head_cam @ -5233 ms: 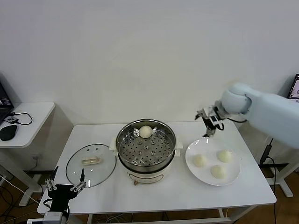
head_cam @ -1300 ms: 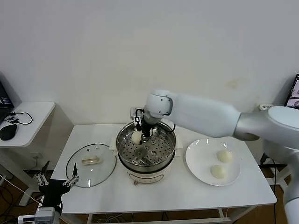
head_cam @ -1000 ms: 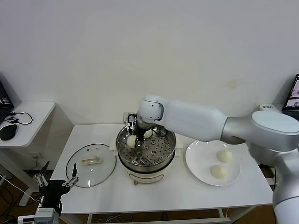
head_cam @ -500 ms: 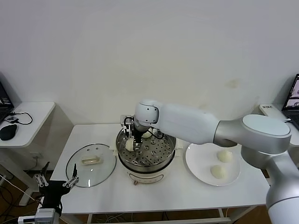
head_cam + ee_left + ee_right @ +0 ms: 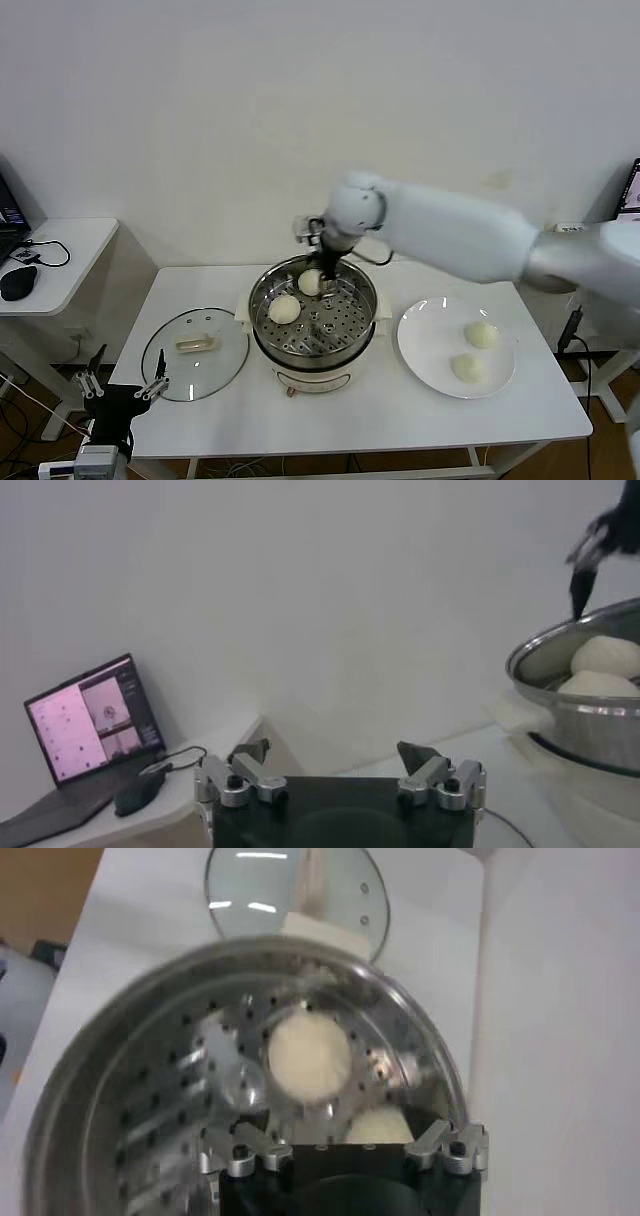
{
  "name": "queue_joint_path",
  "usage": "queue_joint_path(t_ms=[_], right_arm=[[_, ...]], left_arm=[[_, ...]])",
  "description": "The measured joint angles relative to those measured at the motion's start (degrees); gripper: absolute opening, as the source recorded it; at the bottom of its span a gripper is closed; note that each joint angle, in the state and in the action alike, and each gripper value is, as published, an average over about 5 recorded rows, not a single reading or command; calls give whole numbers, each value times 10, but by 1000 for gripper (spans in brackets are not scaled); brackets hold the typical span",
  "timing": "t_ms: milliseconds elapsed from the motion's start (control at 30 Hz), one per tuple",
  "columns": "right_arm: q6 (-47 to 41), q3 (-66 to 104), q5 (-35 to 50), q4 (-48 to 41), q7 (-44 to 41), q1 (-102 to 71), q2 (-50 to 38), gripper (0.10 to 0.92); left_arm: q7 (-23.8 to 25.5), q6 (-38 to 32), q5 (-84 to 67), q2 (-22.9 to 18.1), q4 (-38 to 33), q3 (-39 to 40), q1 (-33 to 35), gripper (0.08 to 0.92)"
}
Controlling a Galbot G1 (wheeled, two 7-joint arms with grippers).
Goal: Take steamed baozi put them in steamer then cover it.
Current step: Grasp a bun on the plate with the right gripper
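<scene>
The steel steamer (image 5: 313, 330) stands mid-table with two baozi on its perforated tray: one at the left (image 5: 285, 309), one at the back (image 5: 311, 282). My right gripper (image 5: 326, 272) hangs open and empty above the back of the tray. Its wrist view looks down on one baozi (image 5: 310, 1056), with the other baozi (image 5: 375, 1125) just in front of the open right gripper (image 5: 340, 1136). Two more baozi (image 5: 482, 334) (image 5: 466, 367) lie on the white plate (image 5: 425, 350). The glass cover (image 5: 195, 352) lies flat left of the steamer. My left gripper (image 5: 125, 388) waits open at the table's front left corner.
A side table with a mouse (image 5: 17, 283) and a laptop (image 5: 90, 720) stands to the left. In the left wrist view the open left gripper (image 5: 333, 755) faces the wall, with the steamer at the right edge and the right gripper (image 5: 590, 560) above it. The wall is close behind.
My right gripper opened and let a baozi go on the left of the steamer tray. It then rose and drew back toward the rear rim. The left arm stayed still.
</scene>
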Motion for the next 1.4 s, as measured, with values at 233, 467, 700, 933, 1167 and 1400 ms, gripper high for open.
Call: queue_joint_path(t_ms=[233,467,700,933,1167,1400], right_arm=[[56,7,-48,58,-48,5,-119,823],[102,29,-110,105,-72,-35,-234,823],[132,92,-170,124,-79,-128,-312,823],[150,174,-222,123,-79,-245,-346,823],[157,248,-266,103,-70,-345,-351,823],[163,289,-293,74,-59,-404,-337,823]], left_arm=[[0,0,3,1,-3,7,5,823],[0,0,9,-4,-5,16,5,823],[0,1,14,-6,-6,22,8,823],[1,1,14,-5,-4,17,12,823],[1,2,16,-6,0,15,15,823],[1,2,18,-9,2,13,17,823]])
